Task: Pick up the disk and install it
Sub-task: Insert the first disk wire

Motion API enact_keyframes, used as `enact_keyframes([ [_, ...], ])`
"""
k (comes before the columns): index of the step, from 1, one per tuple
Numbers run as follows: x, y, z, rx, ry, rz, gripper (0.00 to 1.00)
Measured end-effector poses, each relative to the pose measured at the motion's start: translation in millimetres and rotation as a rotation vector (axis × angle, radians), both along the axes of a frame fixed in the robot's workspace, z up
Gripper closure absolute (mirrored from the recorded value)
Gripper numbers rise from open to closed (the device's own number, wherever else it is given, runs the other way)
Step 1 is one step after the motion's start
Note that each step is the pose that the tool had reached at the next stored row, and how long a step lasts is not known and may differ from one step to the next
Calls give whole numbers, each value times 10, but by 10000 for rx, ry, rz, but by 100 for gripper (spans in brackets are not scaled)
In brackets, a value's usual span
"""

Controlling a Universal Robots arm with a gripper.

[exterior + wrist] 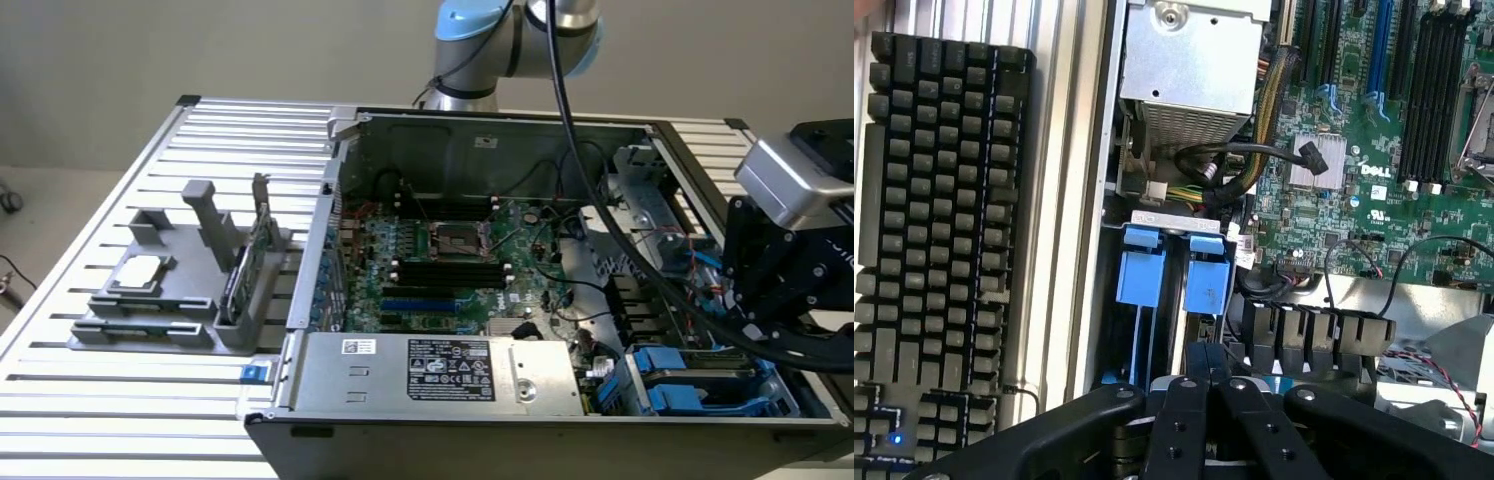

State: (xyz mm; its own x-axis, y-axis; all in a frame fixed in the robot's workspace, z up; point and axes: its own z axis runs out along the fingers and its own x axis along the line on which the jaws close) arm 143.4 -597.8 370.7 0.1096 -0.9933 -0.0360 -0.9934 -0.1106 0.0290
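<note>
Tool (1209,356) hangs clenched and empty, tips just beside the blue frame of the disk (1206,282), slotted in the drive bay (1154,218) of the open case (467,135) next to another blue frame (1139,265).

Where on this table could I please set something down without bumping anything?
The slatted table is bare behind the grey holder and again in front of it, beside the computer case. Inside the case it is crowded: a thick cable crosses it, and the gripper hangs by the blue drive bays.
</note>
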Motion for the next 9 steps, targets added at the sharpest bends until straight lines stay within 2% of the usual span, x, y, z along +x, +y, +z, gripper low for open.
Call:
enact_keyframes([
  [3,1,0,0,2,0,-142,89],
  [9,0,0,0,11,0,-1007,89],
])
